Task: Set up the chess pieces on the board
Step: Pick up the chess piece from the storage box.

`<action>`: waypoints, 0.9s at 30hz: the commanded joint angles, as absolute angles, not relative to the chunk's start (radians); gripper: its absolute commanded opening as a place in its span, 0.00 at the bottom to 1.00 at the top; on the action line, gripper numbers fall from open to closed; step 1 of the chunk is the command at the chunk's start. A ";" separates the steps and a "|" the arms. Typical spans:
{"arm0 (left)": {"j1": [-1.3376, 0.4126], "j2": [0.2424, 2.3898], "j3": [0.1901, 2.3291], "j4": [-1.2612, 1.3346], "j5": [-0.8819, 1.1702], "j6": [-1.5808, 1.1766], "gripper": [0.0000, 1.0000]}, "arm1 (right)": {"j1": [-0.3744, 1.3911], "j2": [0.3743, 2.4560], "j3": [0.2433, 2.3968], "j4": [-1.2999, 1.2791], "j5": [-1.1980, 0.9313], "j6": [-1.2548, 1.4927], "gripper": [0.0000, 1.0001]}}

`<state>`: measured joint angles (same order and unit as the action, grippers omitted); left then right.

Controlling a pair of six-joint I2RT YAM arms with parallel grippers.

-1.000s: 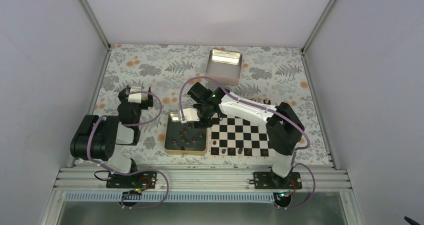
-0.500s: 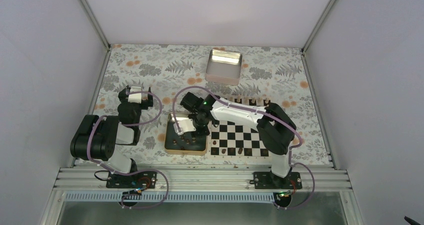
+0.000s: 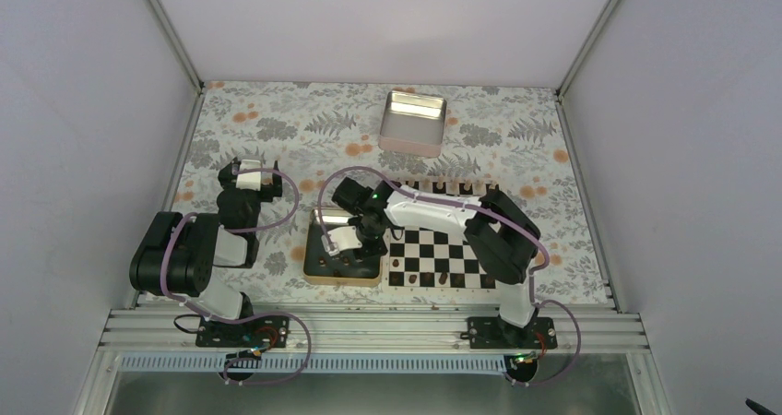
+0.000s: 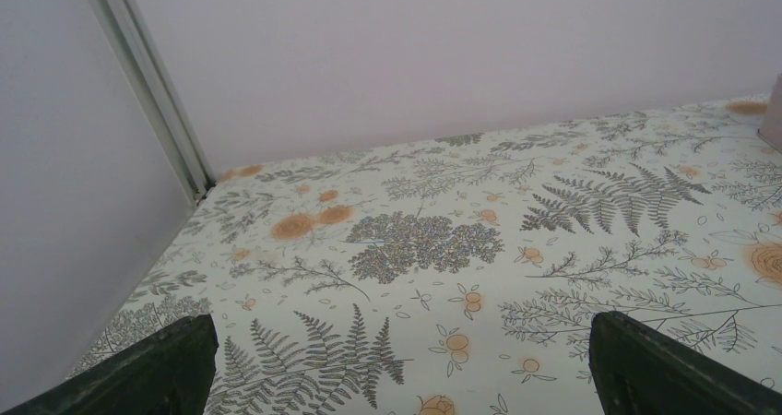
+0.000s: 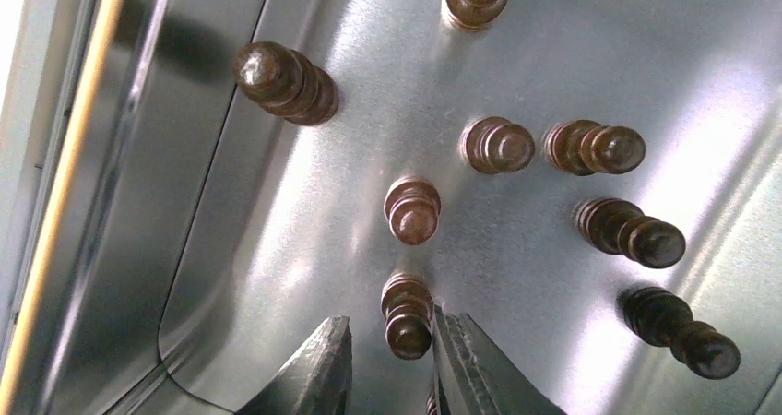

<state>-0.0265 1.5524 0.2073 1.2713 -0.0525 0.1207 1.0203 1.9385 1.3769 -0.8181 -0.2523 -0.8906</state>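
The black-and-white board (image 3: pixel 461 246) lies right of centre, with three dark chess pieces (image 3: pixel 417 277) along its near edge. My right gripper (image 3: pixel 355 247) is down inside the gold-rimmed tray (image 3: pixel 341 280). In the right wrist view the right gripper (image 5: pixel 389 330) is open around one upright dark piece (image 5: pixel 407 315). The right finger (image 5: pixel 470 360) touches that piece and the left finger stands apart from it. Several more dark pieces (image 5: pixel 411 209) stand on the tray floor. My left gripper (image 3: pixel 247 171) is open and empty over the cloth (image 4: pixel 396 341).
A silver tin (image 3: pixel 413 121) sits at the back centre. A row of small pieces (image 3: pixel 452 186) stands along the board's far edge, partly hidden by the right arm. The tray's right wall (image 5: pixel 111 157) is close to the right gripper. Cage walls stand on both sides.
My right gripper has moved toward the near side and down into the tray, to around one dark piece. The left arm has not moved.
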 commanded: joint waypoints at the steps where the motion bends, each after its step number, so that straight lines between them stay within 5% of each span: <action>1: -0.029 1.562 0.210 1.324 -0.046 0.123 1.00 | 1.029 1.963 1.357 -0.785 -0.251 -0.898 0.25; 7: -0.030 1.561 0.210 1.323 -0.047 0.124 1.00 | 1.030 1.979 1.359 -0.765 -0.235 -0.895 0.24; 15: -0.029 1.562 0.210 1.323 -0.047 0.124 1.00 | 1.031 1.941 1.366 -0.765 -0.240 -0.882 0.08; 27: -0.029 1.562 0.210 1.324 -0.046 0.123 1.00 | 0.999 1.695 1.302 -0.788 -0.226 -0.816 0.07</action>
